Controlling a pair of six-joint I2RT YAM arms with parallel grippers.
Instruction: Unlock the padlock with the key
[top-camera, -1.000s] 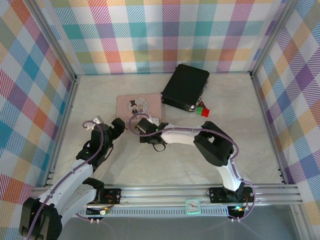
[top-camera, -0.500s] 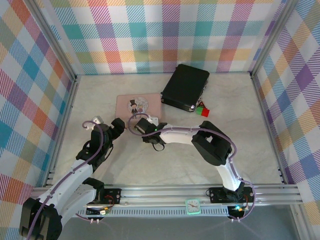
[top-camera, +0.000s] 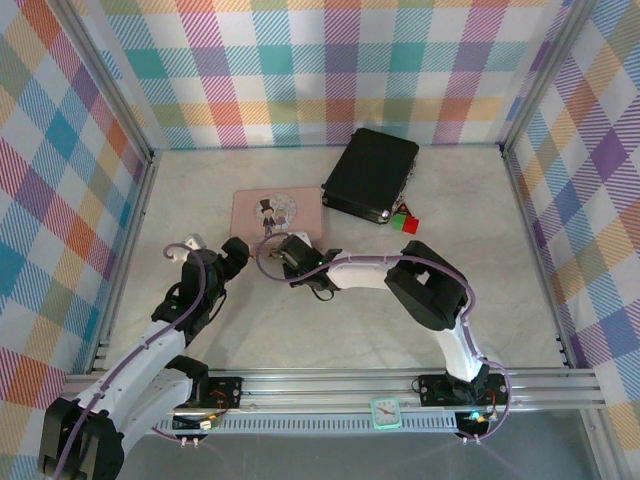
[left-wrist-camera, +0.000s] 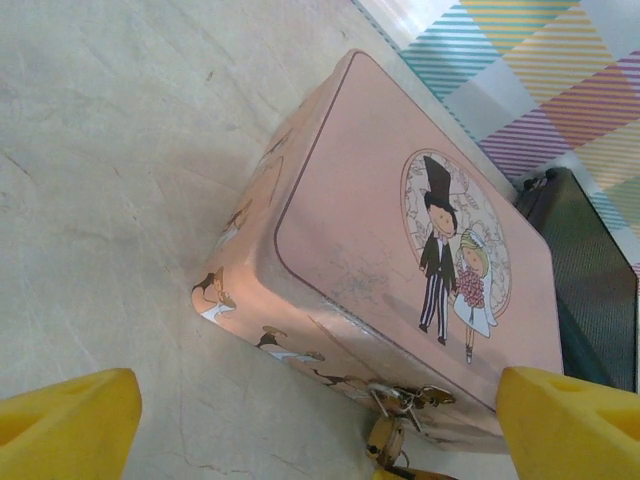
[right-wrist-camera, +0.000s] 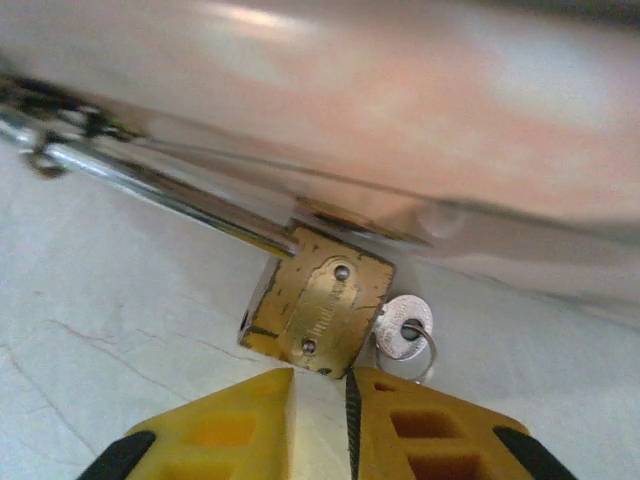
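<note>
Overhead, the flat pink rectangular tin printed with a cartoon bride and groom (top-camera: 278, 212) lies on the pale marbled desk (top-camera: 330, 340). The left gripper (top-camera: 238, 252) is just beside its near-left corner and the right gripper (top-camera: 285, 248) is at its near edge.

From the left wrist, the jaws stand wide apart and empty, facing the tin's front, where the tiny brass-gold padlock (left-wrist-camera: 384, 436) hangs from the clasp.

From the right wrist, the small silver round-headed key (right-wrist-camera: 403, 328) touches the padlock's lower-right side, seemingly seated in the keyhole. The right jaws, just below, are drawn nearly together and pinch nothing visible.

The step in hand looks like taking hold of the key. The next move calls for shifting onto its head, pinching it and twisting.
</note>
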